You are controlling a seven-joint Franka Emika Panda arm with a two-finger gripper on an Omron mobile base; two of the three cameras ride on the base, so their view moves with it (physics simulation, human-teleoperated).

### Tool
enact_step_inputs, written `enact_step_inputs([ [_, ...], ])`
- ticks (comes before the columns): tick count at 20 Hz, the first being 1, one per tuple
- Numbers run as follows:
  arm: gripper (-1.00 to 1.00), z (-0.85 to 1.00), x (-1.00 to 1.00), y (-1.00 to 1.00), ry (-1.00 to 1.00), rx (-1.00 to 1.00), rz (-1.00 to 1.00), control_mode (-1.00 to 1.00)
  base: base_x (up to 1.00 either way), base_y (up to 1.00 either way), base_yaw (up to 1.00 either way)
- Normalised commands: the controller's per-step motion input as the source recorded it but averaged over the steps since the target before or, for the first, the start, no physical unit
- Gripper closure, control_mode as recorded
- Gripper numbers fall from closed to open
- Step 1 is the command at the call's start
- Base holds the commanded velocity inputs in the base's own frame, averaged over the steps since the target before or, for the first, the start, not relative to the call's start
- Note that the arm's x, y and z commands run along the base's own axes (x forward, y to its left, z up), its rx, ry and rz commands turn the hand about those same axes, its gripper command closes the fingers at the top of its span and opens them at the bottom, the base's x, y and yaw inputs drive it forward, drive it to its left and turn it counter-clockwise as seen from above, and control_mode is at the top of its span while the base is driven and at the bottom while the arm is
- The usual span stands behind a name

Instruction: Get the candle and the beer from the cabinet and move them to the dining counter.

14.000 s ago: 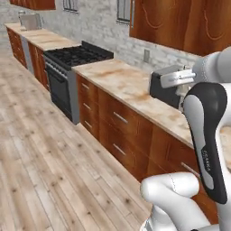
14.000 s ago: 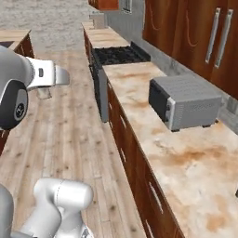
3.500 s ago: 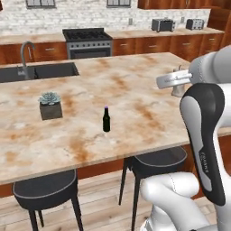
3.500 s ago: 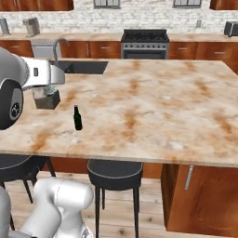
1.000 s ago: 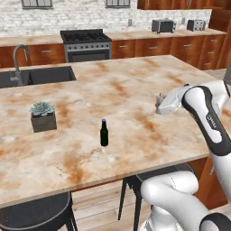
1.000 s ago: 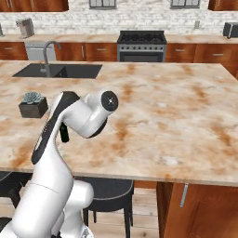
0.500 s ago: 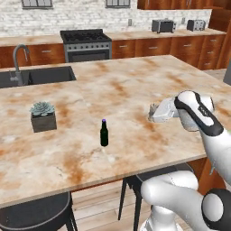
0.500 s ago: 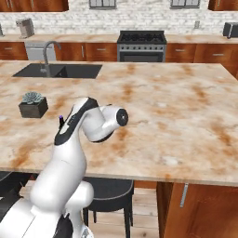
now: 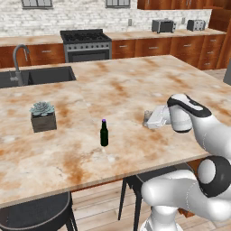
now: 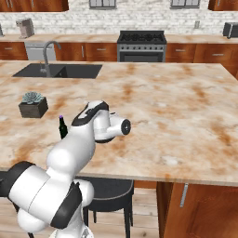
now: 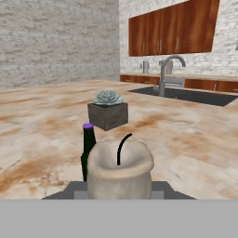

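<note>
The tool grips the candle upright, low at centre-right of the left base view, just over the counter. The beer stands upright left of it, near but apart, so setting down looks clear.

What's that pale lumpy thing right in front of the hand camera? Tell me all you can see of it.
It is the candle, a stubby cylinder in pale grey-beige that looks like wax, with a sunken, uneven top rim and a thin dark curved wick rising from the middle. It stands upright and unlit, close before the hand camera, low over the dining counter. The gripper looks closed on it; whether its base touches the marble cannot be told. The beer stands just behind it.
</note>
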Motion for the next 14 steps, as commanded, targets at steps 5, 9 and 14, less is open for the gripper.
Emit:
enact_step_inputs([
  [5,1.0,-0.1,0.12,0.01,0.01,0.0,0.0,-1.0,0.0,0.0,0.0],
  [9,1.0,-0.09,0.13,0.05,0.06,0.0,0.0,-1.0,0.0,0.0,0.0],
  [14,1.0,-0.17,0.15,0.09,0.06,-0.02,0.0,-1.0,0.0,0.0,0.0],
])
